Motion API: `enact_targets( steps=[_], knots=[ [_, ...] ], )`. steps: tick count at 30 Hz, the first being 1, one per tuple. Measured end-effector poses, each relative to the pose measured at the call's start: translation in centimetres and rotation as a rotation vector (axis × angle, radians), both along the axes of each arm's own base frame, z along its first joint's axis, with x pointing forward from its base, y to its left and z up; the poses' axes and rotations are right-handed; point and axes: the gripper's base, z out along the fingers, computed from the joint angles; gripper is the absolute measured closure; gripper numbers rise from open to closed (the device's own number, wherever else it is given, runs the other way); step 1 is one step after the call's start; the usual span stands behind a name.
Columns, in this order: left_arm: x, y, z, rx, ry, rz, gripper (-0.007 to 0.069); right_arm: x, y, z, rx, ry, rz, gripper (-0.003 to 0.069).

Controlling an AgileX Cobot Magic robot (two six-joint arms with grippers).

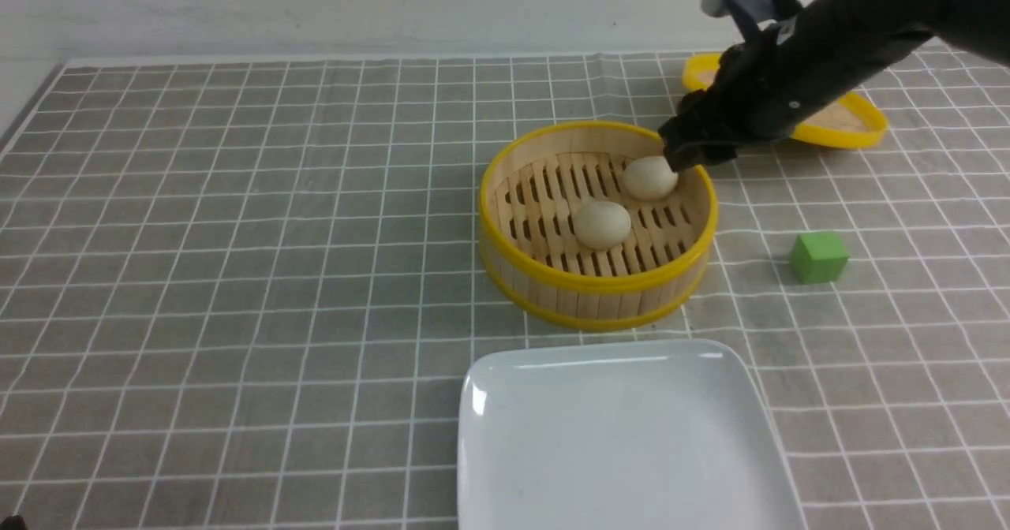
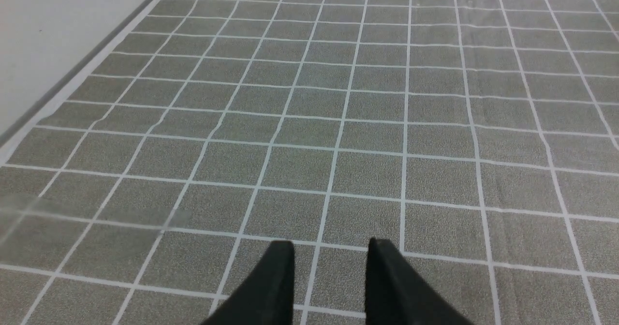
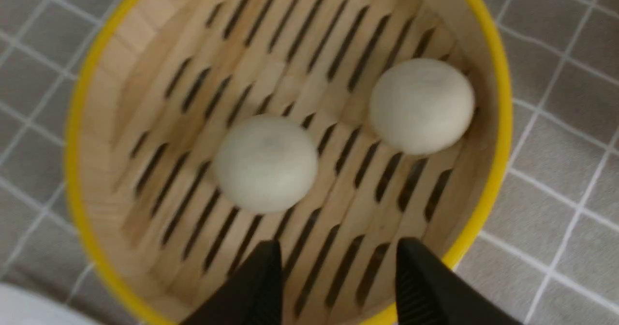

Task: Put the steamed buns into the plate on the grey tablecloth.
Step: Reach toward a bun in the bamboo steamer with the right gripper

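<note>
Currently, both steamed buns (image 3: pixel 266 163) sit apart inside the round bamboo steamer basket (image 1: pixel 600 281), beyond the white plate (image 1: pixel 623 443) on the grey tablecloth (image 1: pixel 237 278). The right jaws (image 3: pixel 338 276) hover over the basket, spread apart with nothing between them. Over the cloth, the left jaws (image 2: pixel 330 276) also stand parted and hold nothing. A green cube (image 1: pixel 819 257) lies to the right of the basket, and the yellow-rimmed lid (image 1: pixel 848 120) rests farther back, partly hidden by the right arm (image 1: pixel 821 49).
</note>
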Motion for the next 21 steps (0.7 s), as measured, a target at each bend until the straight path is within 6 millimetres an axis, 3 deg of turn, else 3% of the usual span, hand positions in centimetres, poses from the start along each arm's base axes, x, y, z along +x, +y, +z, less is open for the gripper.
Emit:
enact_targets(
  steps=[2,5,6,14,18,21],
  knots=[
    [0.0,0.0,0.0,0.000,0.000,0.000,0.0384,2.1,0.4,-1.2,-0.019,-0.011,-0.014,0.0287],
    [0.0,0.0,0.0,0.000,0.000,0.000,0.0384,3.5,0.8,-2.4,-0.024,-0.007,-0.018,0.0282],
    [0.0,0.0,0.0,0.000,0.000,0.000,0.0384,4.5,1.1,-3.7,-0.026,0.000,-0.021,0.0280],
    [0.0,0.0,0.0,0.000,0.000,0.000,0.0384,6.6,1.6,-6.6,-0.053,-0.005,-0.023,0.0282],
    [0.0,0.0,0.0,0.000,0.000,0.000,0.0384,6.7,1.5,-7.2,-0.066,0.001,-0.020,0.0370],
    [0.0,0.0,0.0,0.001,0.000,0.000,0.0384,6.5,1.5,-6.8,-0.073,0.008,-0.015,0.0545]
  ],
)
